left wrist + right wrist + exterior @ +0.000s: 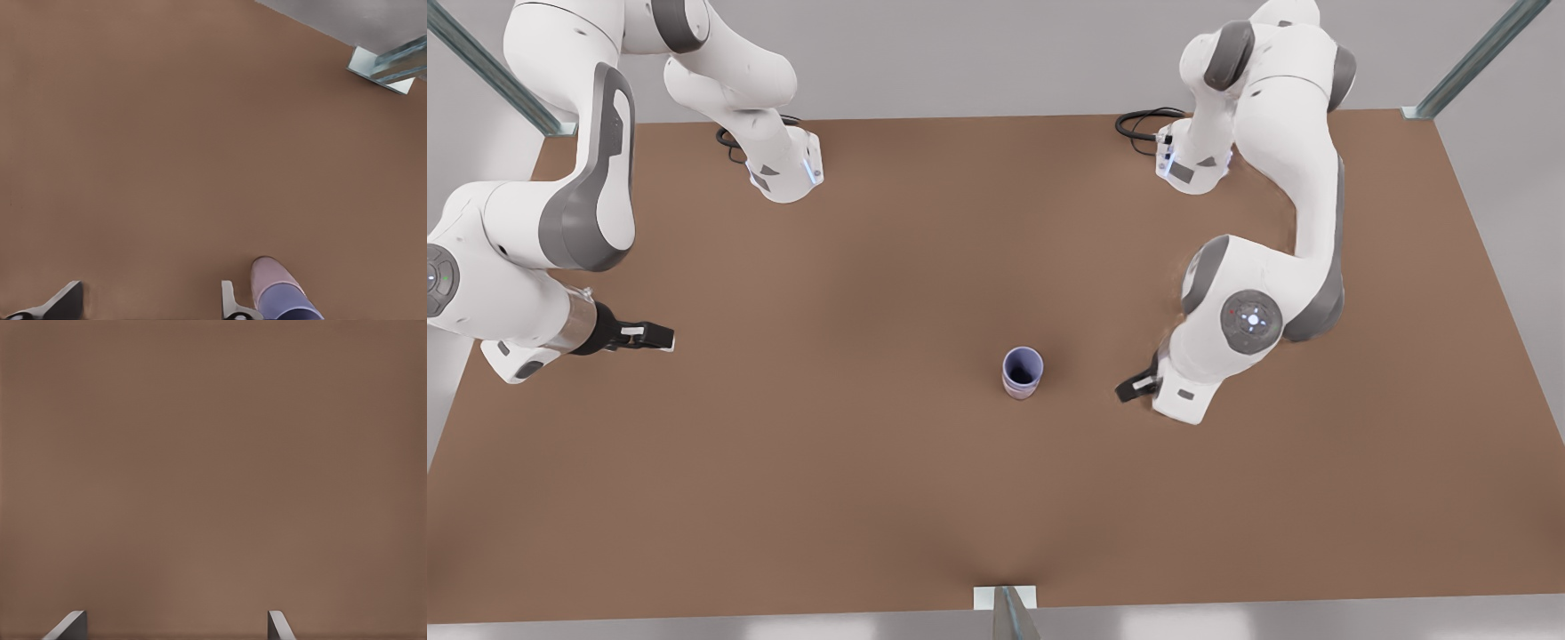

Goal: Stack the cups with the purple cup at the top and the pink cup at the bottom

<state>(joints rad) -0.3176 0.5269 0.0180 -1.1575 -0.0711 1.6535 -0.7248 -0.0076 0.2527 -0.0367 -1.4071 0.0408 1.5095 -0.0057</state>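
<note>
a metal bracket (1005, 597) sat at the near edge of the brown table (827, 498), at 6 o'clock from the cups. the cups stood upright and already nested a little right of the table's centre in the front view. the purple cup (1022, 364), blue-violet with a dark inside, sat in the pink cup (1020, 391), and only a pale mauve band of the pink one showed below it. in the left wrist view the pink cup (270, 273) was the upper part and the purple cup (288, 304) the lower.

the left gripper (1134, 388) hung near the stack at about 3 o'clock from it, apart from it in the front view. its fingers were spread wide around nothing. in its wrist view the left gripper (147, 310) had the stack outside the gap, just beside one finger (229, 301); i could not tell if they touched.

the right gripper (654, 336) waited well apart, at about 9 o'clock from the cups, near the table's edge. in its own view the right gripper (175, 627) was also parted wide, with only bare table between the fingers.

farthest off, the two arm bases (787, 173) (1192, 164) stood at the far edge.
</note>
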